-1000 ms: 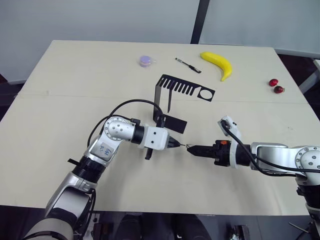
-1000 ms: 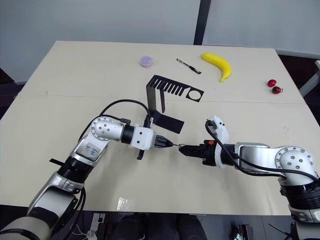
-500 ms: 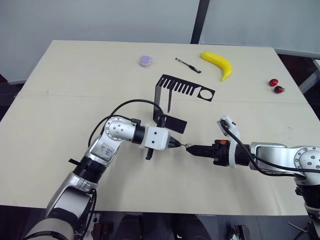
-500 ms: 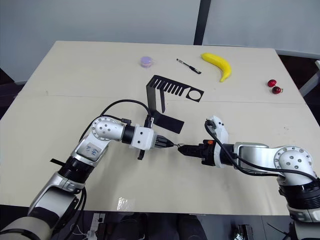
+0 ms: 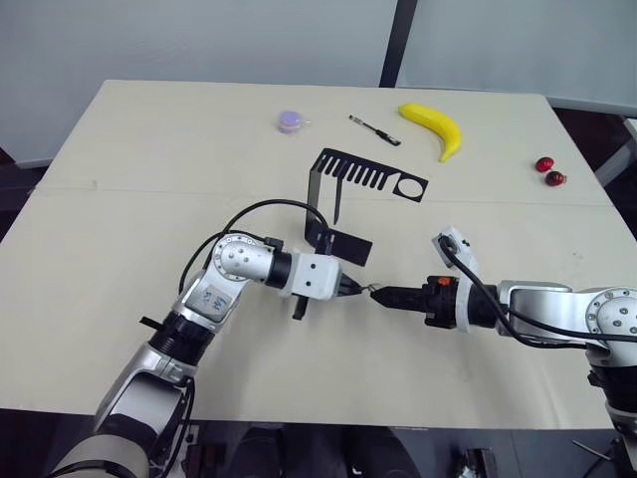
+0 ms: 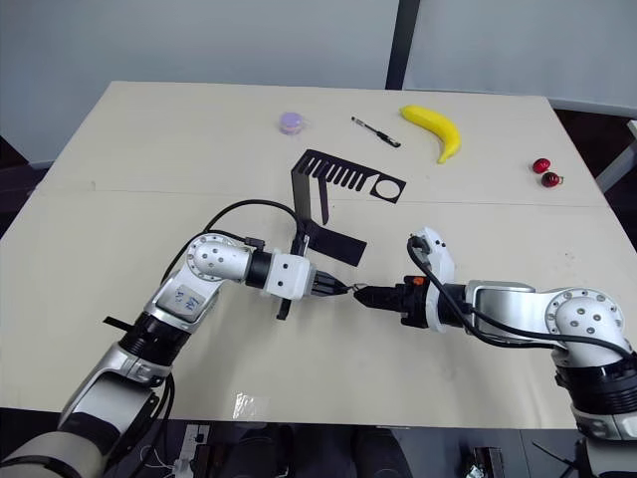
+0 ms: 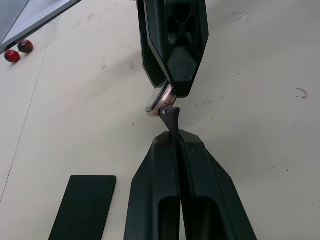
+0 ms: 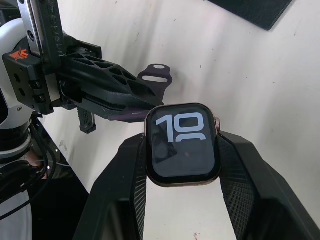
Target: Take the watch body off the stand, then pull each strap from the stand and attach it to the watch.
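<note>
R gripper (image 6: 360, 296) pinches the watch body (image 8: 182, 143) by its 2 side edges, screen w/ white digits facing the wrist cam, held just above the near-centre of the table (image 5: 119, 199); L gripper (image 6: 338, 289) is pressed together on 1 strap (image 8: 152, 80), dark purple, its free end w/ a slot sticking out past the fingers; the 2 gripper tips meet nearly nose to nose, strap end just beside or touching the watch's edge, can't tell which; the stand (image 5: 343, 194) sits a bit farther off, centre of table, top comb slots look bare but for 1, where a dark strip hangs down near its upright wall, poss. the 2nd strap, too small to be sure. Handling, as a guess: watch body is light, stiff, w/ a slick glass face, so grip on the metal rim as now, not the screen; strap is soft and bendy, so hold close to its lug end or it'll flex away from the slot. Containers: a small purple lidded dish (image 5: 291, 120) far left-centre, contents not visible; nothing else holds anything.
</note>
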You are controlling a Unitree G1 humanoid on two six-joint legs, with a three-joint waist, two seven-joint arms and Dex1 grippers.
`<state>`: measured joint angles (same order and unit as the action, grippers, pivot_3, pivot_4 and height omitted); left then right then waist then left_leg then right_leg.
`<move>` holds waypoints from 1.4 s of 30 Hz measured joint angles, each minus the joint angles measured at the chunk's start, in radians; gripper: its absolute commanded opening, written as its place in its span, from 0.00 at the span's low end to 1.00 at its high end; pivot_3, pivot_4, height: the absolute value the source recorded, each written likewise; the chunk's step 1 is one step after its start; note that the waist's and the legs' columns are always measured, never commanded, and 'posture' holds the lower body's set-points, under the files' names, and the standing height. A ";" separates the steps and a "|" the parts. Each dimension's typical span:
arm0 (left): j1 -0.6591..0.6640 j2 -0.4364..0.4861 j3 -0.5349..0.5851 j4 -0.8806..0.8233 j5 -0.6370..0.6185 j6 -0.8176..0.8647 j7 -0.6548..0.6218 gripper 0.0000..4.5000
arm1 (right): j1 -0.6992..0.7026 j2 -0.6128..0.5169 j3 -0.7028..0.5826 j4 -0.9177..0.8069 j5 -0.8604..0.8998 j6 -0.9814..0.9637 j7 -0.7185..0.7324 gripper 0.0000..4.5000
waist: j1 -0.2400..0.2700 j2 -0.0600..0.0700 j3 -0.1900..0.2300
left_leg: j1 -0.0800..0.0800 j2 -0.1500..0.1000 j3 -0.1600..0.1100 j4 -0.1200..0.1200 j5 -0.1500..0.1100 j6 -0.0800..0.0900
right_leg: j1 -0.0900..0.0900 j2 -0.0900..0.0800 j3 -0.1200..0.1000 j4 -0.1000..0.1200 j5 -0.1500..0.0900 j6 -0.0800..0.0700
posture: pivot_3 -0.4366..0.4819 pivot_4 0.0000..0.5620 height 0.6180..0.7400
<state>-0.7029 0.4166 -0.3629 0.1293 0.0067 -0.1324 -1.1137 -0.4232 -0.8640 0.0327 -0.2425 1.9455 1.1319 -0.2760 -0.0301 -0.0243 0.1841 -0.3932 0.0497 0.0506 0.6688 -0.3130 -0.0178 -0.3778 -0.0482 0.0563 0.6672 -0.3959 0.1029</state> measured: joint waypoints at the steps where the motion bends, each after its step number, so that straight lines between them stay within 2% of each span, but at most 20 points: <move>1: 0.000 -0.001 0.000 0.000 0.000 0.000 0.000 0.00 | -0.001 -0.001 0.000 0.000 0.000 0.001 0.000 0.34 | 0.000 0.000 0.000 | 0.000 0.000 0.000 0.000 0.000 0.000 | 0.000 0.000 0.000 0.000 0.000 0.000 | 0.48 0.27 1.00; 42: -0.001 -0.045 -0.001 0.009 0.041 0.022 0.033 0.00 | -0.008 -0.045 0.007 -0.013 -0.001 0.002 0.019 0.34 | 0.001 0.000 0.000 | 0.000 0.000 0.000 0.000 0.000 0.000 | 0.000 0.000 0.000 0.000 0.000 0.000 | 0.48 0.27 1.00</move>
<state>-0.7036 0.3719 -0.3641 0.1384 0.0472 -0.1107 -1.0810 -0.4315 -0.9094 0.0394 -0.2553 1.9445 1.1337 -0.2571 -0.0296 -0.0243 0.1841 -0.3933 0.0497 0.0506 0.6689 -0.3130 -0.0177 -0.3778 -0.0482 0.0563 0.6672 -0.3959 0.1029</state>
